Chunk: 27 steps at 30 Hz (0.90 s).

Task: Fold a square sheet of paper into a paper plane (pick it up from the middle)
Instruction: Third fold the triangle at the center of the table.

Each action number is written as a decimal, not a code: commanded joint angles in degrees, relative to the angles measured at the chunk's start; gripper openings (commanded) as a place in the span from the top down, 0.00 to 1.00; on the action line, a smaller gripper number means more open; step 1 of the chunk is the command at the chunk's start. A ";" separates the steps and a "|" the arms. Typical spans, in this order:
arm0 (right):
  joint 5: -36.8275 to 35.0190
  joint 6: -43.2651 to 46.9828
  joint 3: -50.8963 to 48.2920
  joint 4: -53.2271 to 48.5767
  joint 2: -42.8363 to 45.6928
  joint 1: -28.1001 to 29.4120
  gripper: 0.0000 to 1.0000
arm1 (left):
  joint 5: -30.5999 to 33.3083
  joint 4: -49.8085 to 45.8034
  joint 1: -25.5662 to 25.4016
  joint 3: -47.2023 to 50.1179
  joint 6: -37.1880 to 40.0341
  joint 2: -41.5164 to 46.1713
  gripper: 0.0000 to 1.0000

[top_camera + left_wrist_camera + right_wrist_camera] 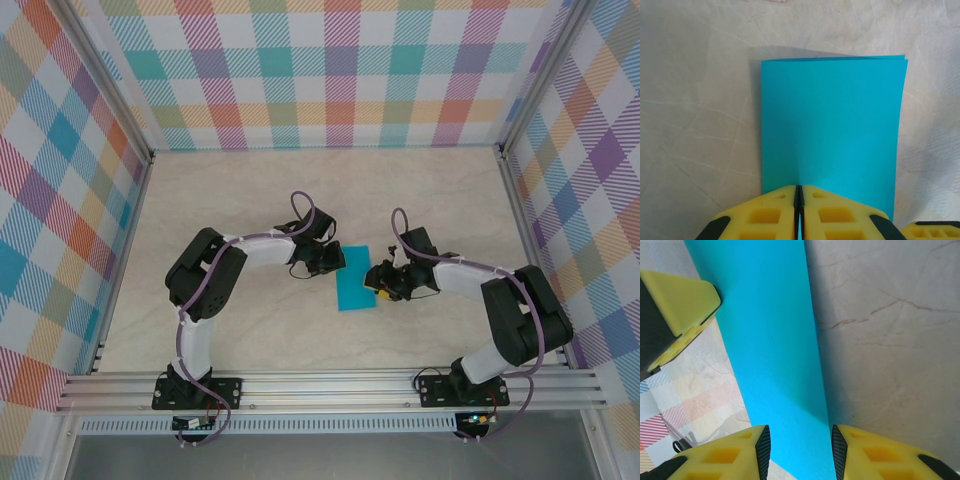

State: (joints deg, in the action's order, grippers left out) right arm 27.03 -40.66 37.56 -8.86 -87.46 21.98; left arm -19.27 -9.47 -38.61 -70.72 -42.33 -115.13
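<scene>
Overhead, from the fixed camera, a teal sheet of paper (356,290), folded into a narrow rectangle, sits at the middle of the pale marbled table (250,190), ringed by plaid walls (340,70). The left pincer (338,262) meets the paper's upper left edge. The right pincer (377,283) reaches it from the right side, lower down. Both arms bend inward from their bases at the bottom of the frame.

Next, from the left wrist camera, the left pincer (798,210) shows at the bottom centre with its yellow fingers (765,215) pressed together on top of the sheet of paper (832,125). The paper stretches up the frame, and two layers show at its top edge, just out of line. A soft shadow lies on the table (700,125) above and to the left of the paper. A yellow finger (935,231) of the right pincer shows in the lower right corner.

Finally, from the right wrist camera, the right pincer (800,452) stands with its fingers (730,457) apart at the bottom edge. The sheet of paper (770,340) runs between them from the top of the frame. Whether the pads touch the paper cannot be told. A yellow finger (680,305) of the left pincer sits at the upper left against the paper's edge, and bare table (890,340) lies to the right.
</scene>
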 commanded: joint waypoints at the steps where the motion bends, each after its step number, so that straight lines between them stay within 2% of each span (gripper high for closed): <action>1: 2.75 3.97 2.95 0.37 -1.21 -0.62 0.58 | -0.69 -1.69 -0.41 1.34 1.14 -0.18 0.89; 5: 4.77 6.76 4.32 -0.50 -2.28 -1.40 0.60 | -0.81 -1.69 -0.41 1.28 1.21 0.08 0.89; 14: 7.33 6.10 4.44 0.75 -6.65 -1.68 0.77 | -1.53 -0.73 -0.50 1.70 1.85 2.74 0.86; 21: 8.72 3.03 3.79 3.49 -8.16 -1.76 0.86 | 0.36 -1.47 -0.93 3.60 3.50 8.35 0.75; 27: 9.12 -1.83 2.34 6.74 -8.08 -1.76 0.89 | 3.45 -0.85 -2.39 8.30 5.33 15.49 0.63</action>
State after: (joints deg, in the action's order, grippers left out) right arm 34.24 -39.33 41.32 -4.97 -95.18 20.60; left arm -17.76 -9.45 -39.35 -64.40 -38.96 -103.70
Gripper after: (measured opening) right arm 0.116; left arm 0.357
